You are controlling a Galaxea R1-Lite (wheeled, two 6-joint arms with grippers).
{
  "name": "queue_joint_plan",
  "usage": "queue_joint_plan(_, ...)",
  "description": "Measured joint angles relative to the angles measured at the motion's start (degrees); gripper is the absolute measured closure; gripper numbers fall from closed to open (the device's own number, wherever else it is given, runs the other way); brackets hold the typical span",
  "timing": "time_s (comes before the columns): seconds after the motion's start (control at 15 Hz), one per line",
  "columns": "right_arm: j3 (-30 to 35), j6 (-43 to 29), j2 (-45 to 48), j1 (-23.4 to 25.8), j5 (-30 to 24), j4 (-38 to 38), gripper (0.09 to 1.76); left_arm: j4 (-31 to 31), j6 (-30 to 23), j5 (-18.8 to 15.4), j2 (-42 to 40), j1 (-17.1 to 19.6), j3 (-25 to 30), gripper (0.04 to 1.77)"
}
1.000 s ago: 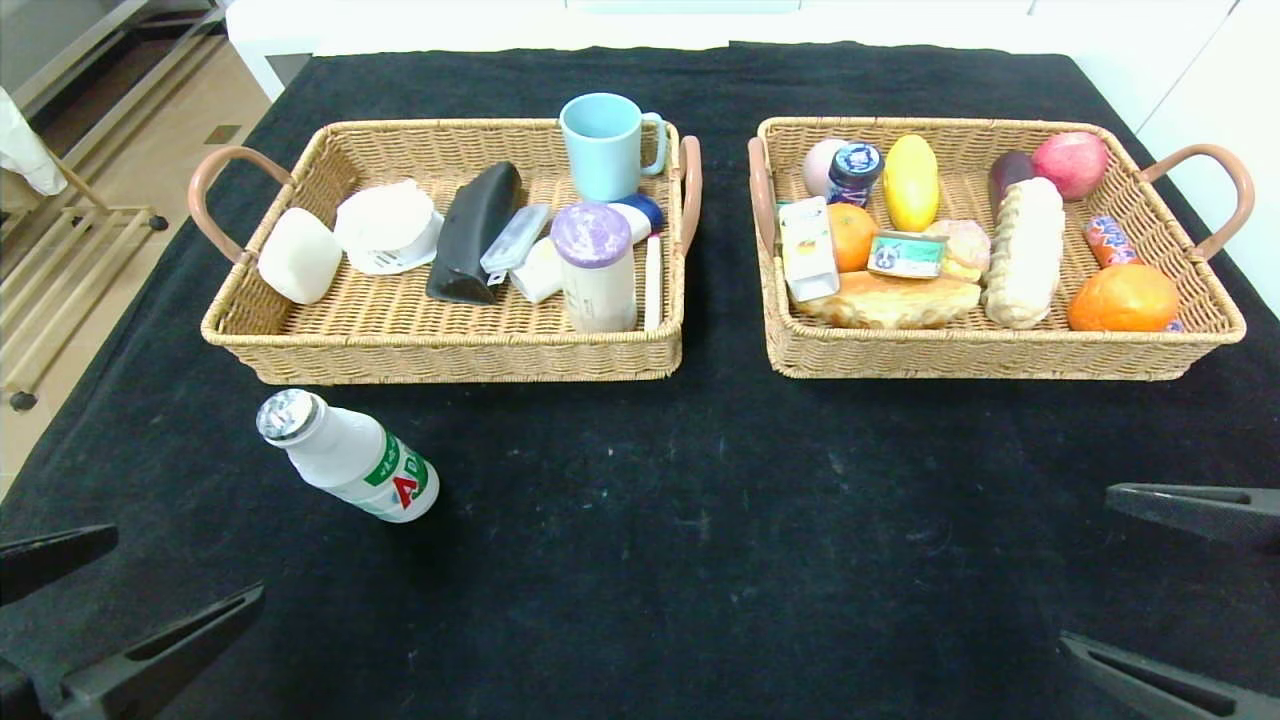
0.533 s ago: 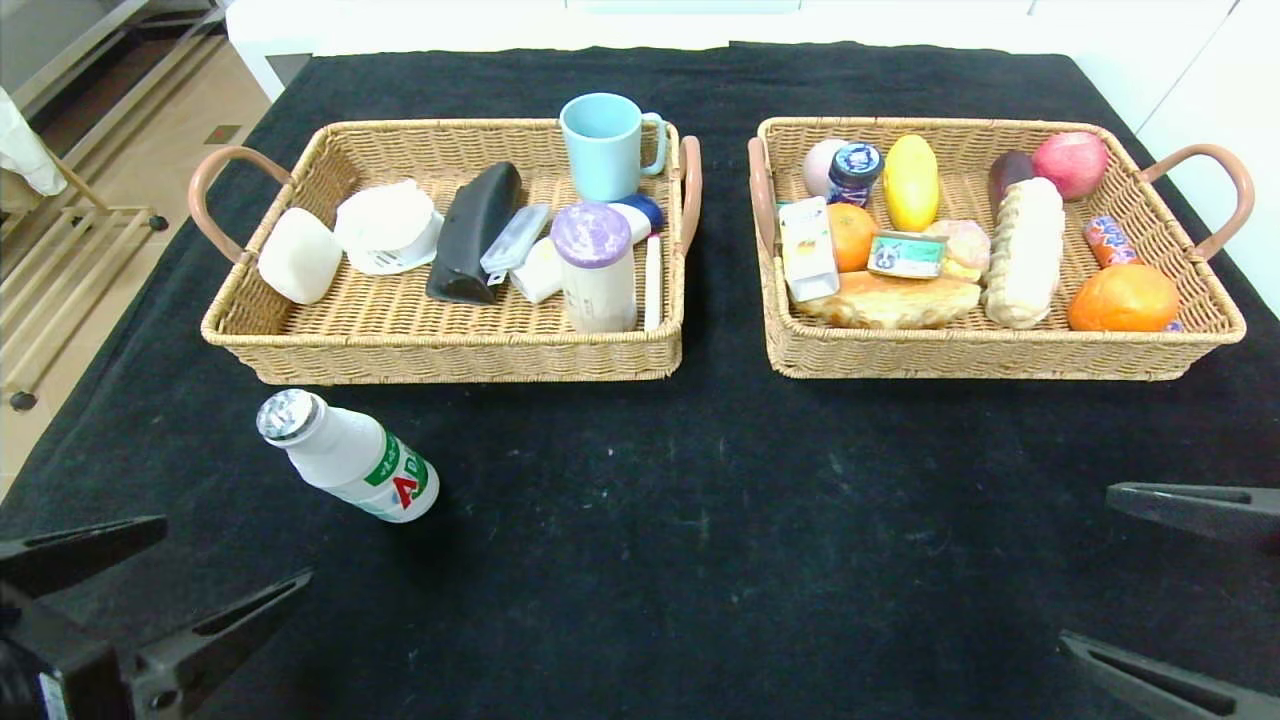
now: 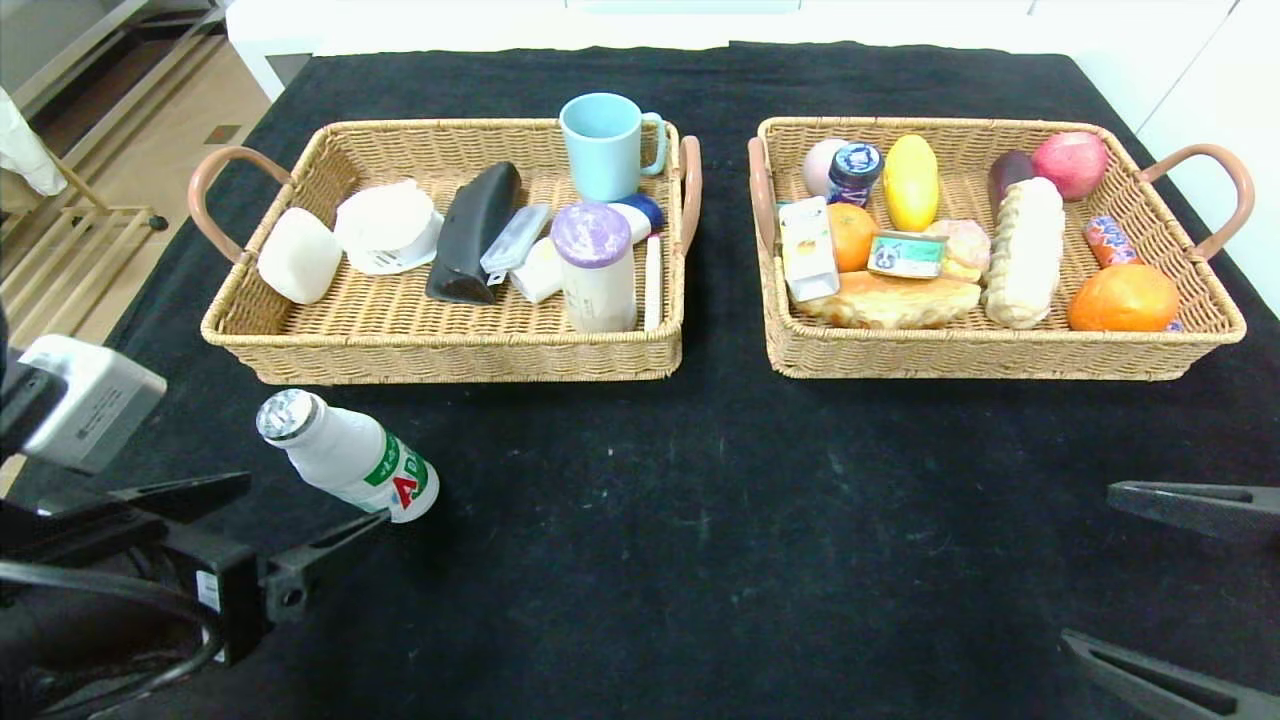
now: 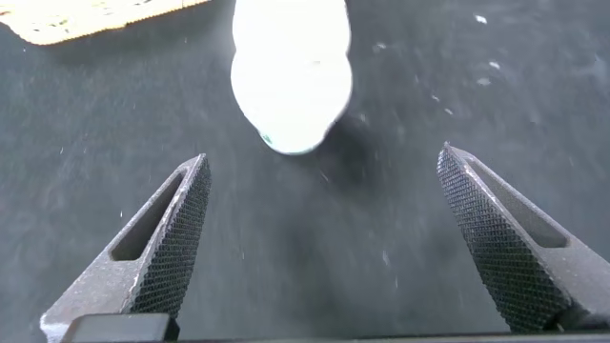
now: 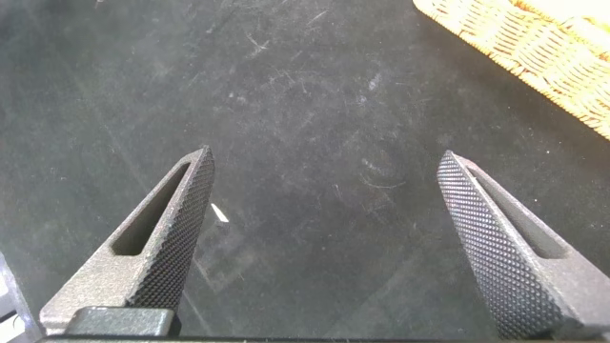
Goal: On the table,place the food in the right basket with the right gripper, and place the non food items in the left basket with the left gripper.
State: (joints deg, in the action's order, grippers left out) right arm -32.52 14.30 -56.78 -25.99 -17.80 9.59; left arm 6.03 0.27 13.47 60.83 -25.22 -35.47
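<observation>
A white drink bottle [image 3: 348,455] with a silver cap and a green and red label lies on the black table, in front of the left basket [image 3: 440,355]. It shows in the left wrist view [image 4: 291,71] as a white shape ahead of the fingers. My left gripper [image 3: 300,505] is open just short of the bottle's base, apart from it. The right basket [image 3: 1000,355] holds fruit, bread and packaged food. My right gripper [image 3: 1150,580] is open and empty at the front right of the table.
The left basket holds a blue mug [image 3: 605,145], a black case [image 3: 475,230], a purple-lidded jar [image 3: 595,265] and white items. A black cloth [image 3: 700,500] covers the table between the grippers. A wooden rack [image 3: 60,260] stands off the table's left edge.
My left arm has moved forward and to the right, bringing its open gripper up to the bottle's base. The bottle, baskets and right gripper have not moved.
</observation>
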Motion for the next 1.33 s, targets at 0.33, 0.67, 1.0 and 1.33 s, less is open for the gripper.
queue_joint_plan(0.33, 0.0, 0.0, 0.0, 0.0, 0.0, 0.0, 0.14, 6.4, 0.5, -0.3, 5.4, 3.5, -0.2, 0.09)
queue_joint_plan(0.67, 0.0, 0.0, 0.0, 0.0, 0.0, 0.0, 0.14, 11.1, 0.4, -0.6, 9.3, 3.9, -0.2, 0.09)
queue_joint_plan(1.0, 0.0, 0.0, 0.1, 0.0, 0.0, 0.0, 0.14, 15.9, 0.2, -0.1, 12.1, 4.0, 0.4, 0.09)
queue_joint_plan(1.33, 0.0, 0.0, 0.2, 0.1, 0.0, 0.0, 0.14, 19.7, 0.5, 0.3, 14.1, 4.1, 0.9, 0.09)
